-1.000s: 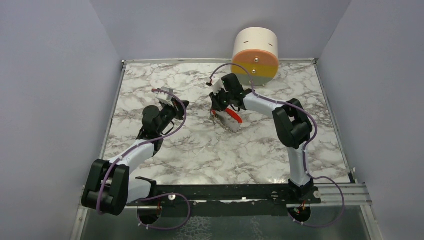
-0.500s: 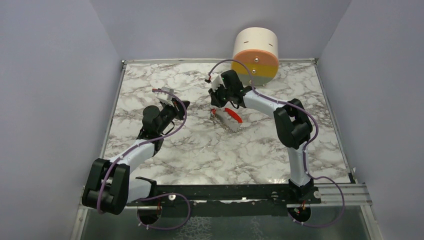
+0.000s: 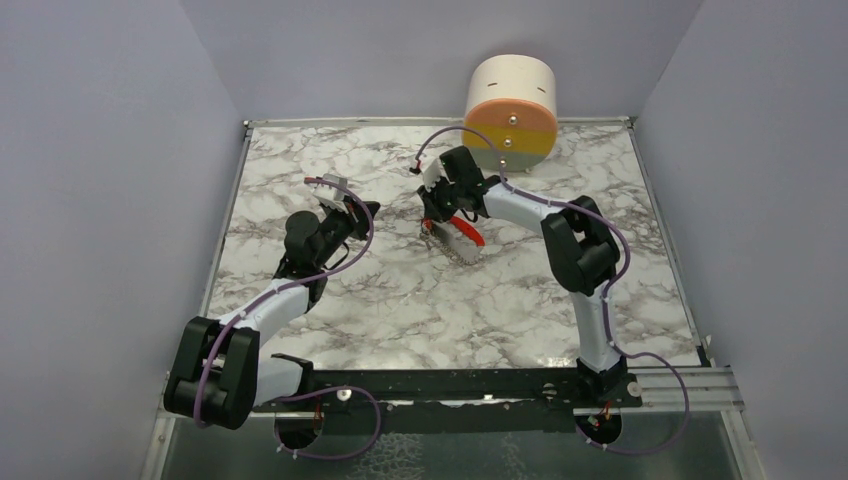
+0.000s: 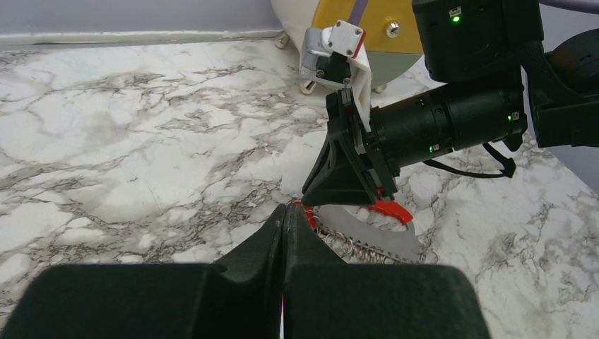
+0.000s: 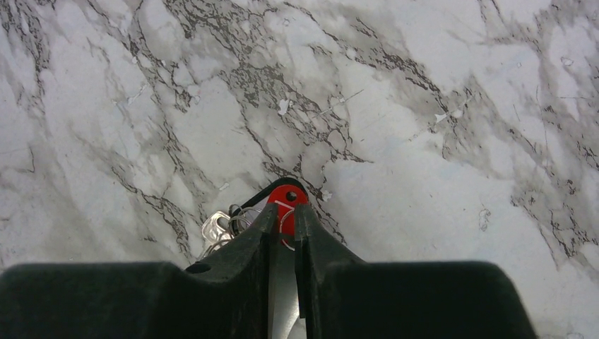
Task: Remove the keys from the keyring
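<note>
1. Reaching for the keyring (image 4: 364,239) at its red clip end, my right gripper (image 5: 284,217) sits nearly closed, down on the marble table (image 3: 420,300).
2. My left gripper (image 4: 285,215) is fully closed, empty, pointing at the keyring without touching it.

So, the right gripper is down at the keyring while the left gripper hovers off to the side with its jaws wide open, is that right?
Not quite: the left gripper is shut, its fingers pressed together, as the left wrist view shows. The right gripper is indeed down at the keyring, the left off to the side.
</note>
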You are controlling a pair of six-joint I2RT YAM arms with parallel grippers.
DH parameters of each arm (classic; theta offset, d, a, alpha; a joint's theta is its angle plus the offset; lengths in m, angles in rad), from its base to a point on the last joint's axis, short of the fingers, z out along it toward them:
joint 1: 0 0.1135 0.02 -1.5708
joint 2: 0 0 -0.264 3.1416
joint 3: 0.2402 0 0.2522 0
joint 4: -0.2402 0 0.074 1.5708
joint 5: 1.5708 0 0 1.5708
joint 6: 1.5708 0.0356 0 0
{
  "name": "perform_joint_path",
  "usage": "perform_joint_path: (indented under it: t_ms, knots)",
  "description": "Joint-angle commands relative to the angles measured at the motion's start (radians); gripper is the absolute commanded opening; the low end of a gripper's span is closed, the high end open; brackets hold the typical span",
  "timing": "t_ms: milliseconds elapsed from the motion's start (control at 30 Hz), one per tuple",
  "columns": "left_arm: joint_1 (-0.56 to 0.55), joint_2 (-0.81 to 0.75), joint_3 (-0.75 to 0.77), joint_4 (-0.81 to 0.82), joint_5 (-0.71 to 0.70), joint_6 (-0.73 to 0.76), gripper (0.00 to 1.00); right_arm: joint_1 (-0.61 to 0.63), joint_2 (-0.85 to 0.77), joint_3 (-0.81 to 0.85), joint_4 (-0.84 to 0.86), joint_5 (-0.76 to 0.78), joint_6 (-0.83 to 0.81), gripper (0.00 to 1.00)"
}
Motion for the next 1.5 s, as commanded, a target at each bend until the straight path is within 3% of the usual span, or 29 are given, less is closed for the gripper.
perform_joint_path:
  t_ms: [0, 500, 1467]
  knots:
    - [0.003, 0.001, -0.001, 0.037, 0.032, -0.010, 0.00, -0.001, -0.010, -0.017, 0.036, 0.056, -0.004, 0.15]
    - [0.003, 0.011, -0.002, 0.037, 0.037, -0.005, 0.00, -0.005, 0.016, -0.014, 0.072, 0.138, 0.033, 0.23]
    - [0.003, 0.015, -0.004, 0.037, 0.035, -0.008, 0.00, -0.028, 0.049, -0.035, 0.015, -0.007, 0.101, 0.28]
